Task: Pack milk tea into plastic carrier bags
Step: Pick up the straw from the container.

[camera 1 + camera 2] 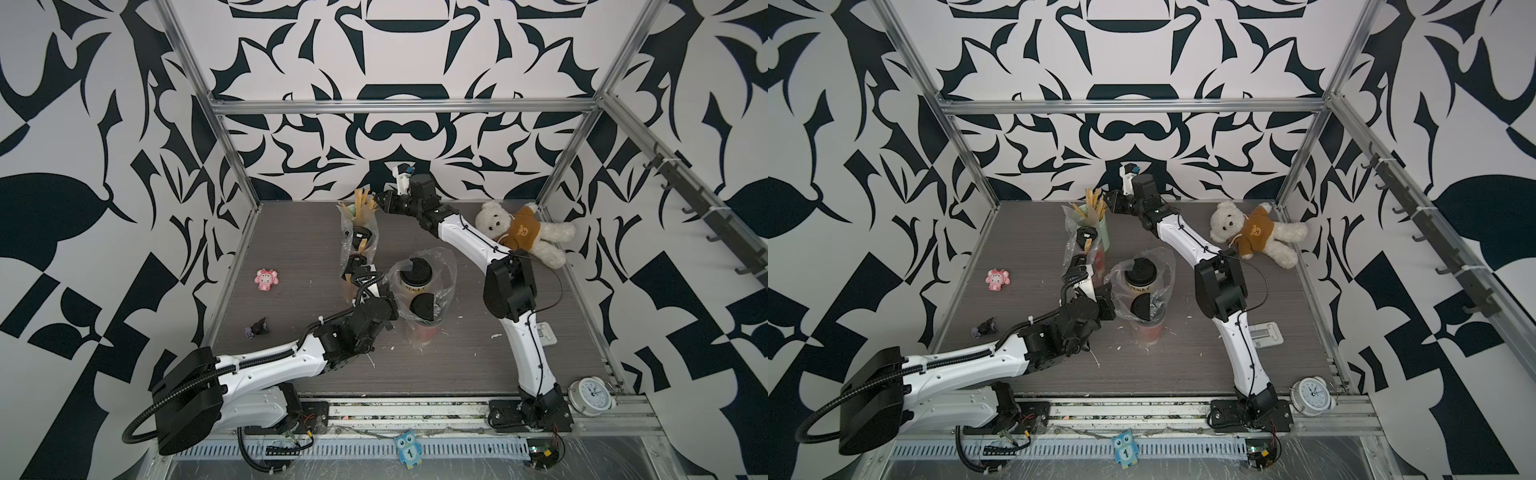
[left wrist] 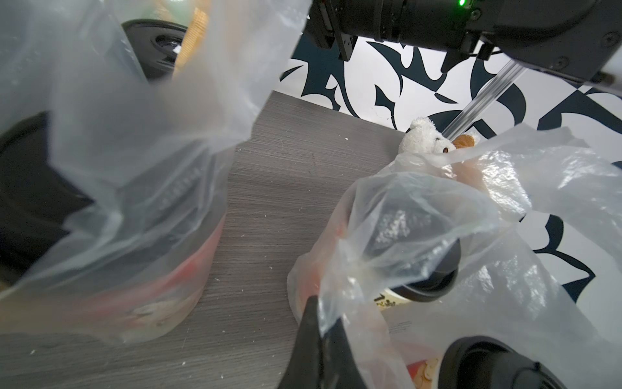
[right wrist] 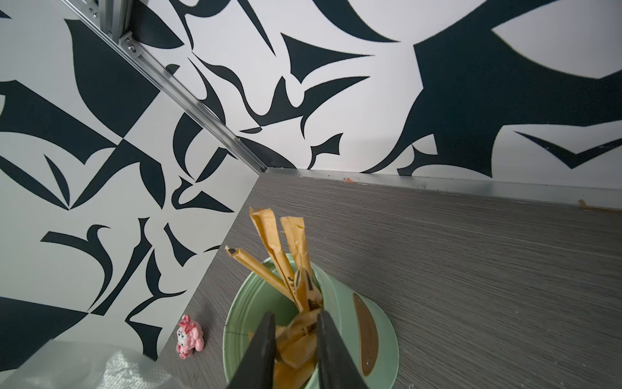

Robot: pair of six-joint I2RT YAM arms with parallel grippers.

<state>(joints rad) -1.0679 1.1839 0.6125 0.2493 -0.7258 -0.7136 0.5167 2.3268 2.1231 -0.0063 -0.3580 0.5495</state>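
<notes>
Imo all four milk tea cups (image 1: 417, 269) sit bagged mid-table, left gripper (image 2: 314, 303) pinched shut on the near plastic carrier bag (image 1: 442, 266), so the right gripper (image 3: 296, 315), jaws narrow astride the paper-wrapped sticks (image 3: 267, 229) in the mint-green holder (image 3: 245, 303) (grip unclear), should nip one and lift straight.

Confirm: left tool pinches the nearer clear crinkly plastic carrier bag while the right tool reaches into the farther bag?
No. The right tool reaches into the mint-green round holder of brown paper-wrapped sticks, not the farther bag, as the right wrist view shows. The left tool does pinch the nearer clear crinkly plastic carrier bag.
</notes>
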